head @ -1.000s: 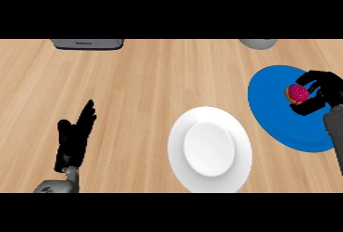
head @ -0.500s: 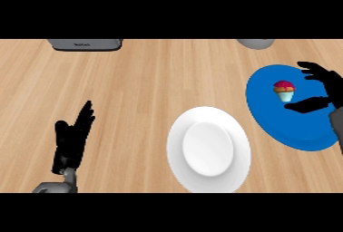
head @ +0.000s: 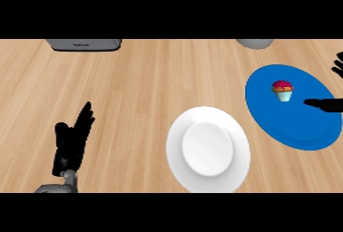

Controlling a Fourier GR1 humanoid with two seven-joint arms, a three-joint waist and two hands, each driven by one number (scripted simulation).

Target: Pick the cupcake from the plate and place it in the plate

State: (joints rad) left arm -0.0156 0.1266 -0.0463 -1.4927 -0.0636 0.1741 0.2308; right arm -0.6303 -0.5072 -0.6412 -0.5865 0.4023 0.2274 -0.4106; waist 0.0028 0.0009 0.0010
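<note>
A cupcake with pink frosting and a pale blue wrapper stands upright on the blue plate at the right. A white plate lies at the centre front with nothing on it. My right hand shows only partly at the right edge, its thumb pointing left and its fingers spread, apart from the cupcake. At the lower left my left hand rests open, fingers straight and pointing up.
A grey appliance sits at the counter's far left edge. A grey round object stands at the far edge right of centre. Bare wooden counter lies between the left hand and the white plate.
My right hand, curled round the cupcake a second ago, has opened and drawn back to the right edge. The cupcake now stands free on the blue plate. The left hand has not moved.
</note>
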